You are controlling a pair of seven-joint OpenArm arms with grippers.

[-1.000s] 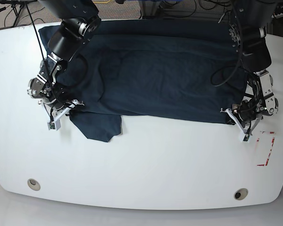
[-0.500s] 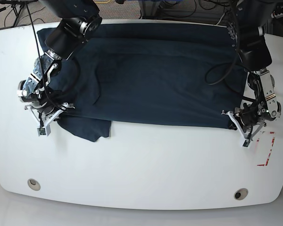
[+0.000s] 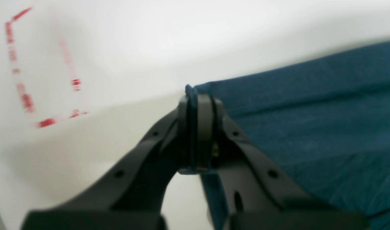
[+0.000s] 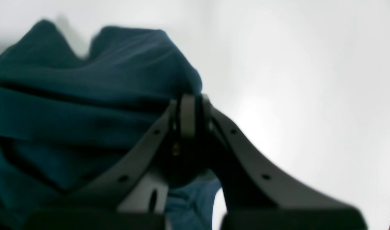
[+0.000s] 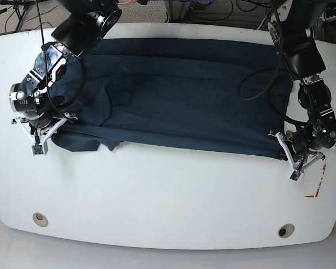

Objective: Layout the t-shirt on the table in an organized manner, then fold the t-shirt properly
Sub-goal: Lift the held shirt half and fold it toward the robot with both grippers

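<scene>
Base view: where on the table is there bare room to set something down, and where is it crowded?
A wide bare strip of table runs between the t-shirt hem and the near edge, bordered by two grommet holes and the tape rectangle. The far half is crowded: shirt throughout, the right gripper and left gripper clamping its near corners.

I've got base mounted high, looking steeply down on the whole desk (image 5: 168, 196), both arms coming in from the far edge. Left wrist cam sits right behind the left tool (image 3: 196, 127), very close, looking past its fingertips at the t-shirt (image 3: 309, 121) edge and the red tape rectangle (image 3: 25, 73); blurry. Right wrist cam is same setup behind the right tool (image 4: 190, 118), close, also soft focus. Base shares the tape corner at near right (image 5: 318, 182) with left wrist, and the shirt's left end (image 5: 73, 140) with right wrist.
</scene>
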